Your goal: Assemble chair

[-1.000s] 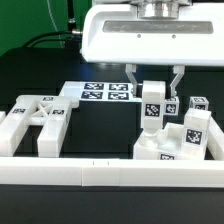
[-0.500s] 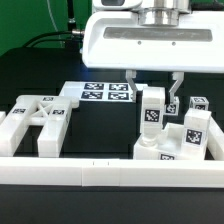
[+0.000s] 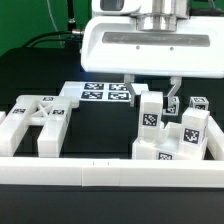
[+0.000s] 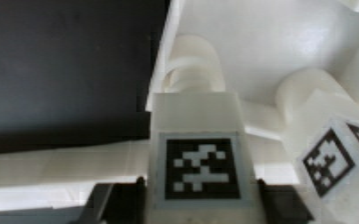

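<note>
My claw point(image 3: 153, 97) is pinched narrow on the upright white post point(image 3: 150, 112), at three o'clock in the exterior view, close over the other chair parts point(image 3: 190, 140). It looks light, stiff and slick, so I judge its flat upper sides the best place to hold

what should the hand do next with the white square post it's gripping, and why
Probably ease the white square plastic post straight down a touch onto the flat white plastic seat slab. The hand is shut on the post, which stands upright over the slab beside another tagged white post; neither view shows its lower end fully seated, so letting go now seems premature.
</note>
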`<state>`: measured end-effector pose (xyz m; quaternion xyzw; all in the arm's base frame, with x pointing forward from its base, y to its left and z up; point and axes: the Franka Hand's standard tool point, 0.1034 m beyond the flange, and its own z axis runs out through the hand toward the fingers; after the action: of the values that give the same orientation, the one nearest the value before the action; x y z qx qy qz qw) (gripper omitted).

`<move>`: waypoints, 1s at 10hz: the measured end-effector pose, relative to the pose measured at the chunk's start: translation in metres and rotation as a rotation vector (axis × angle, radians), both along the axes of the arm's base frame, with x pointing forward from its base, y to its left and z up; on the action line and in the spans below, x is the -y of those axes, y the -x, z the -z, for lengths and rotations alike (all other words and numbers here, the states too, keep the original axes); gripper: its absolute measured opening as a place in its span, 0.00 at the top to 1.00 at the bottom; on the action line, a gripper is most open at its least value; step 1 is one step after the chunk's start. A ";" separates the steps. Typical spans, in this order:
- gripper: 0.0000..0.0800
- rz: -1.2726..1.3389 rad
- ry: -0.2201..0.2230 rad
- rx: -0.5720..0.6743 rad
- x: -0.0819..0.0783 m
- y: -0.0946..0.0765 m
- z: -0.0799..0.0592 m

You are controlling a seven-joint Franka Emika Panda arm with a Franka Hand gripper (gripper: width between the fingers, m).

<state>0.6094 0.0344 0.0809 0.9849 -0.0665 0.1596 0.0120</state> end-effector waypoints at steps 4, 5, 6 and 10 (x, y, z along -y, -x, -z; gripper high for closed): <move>0.64 -0.007 0.006 0.024 -0.003 -0.002 0.002; 0.54 -0.007 0.006 0.023 -0.003 -0.002 0.002; 0.37 -0.007 0.006 0.023 -0.003 -0.002 0.003; 0.20 -0.005 0.002 0.011 0.003 -0.005 -0.004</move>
<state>0.6142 0.0314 0.0850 0.9841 -0.0640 0.1653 0.0123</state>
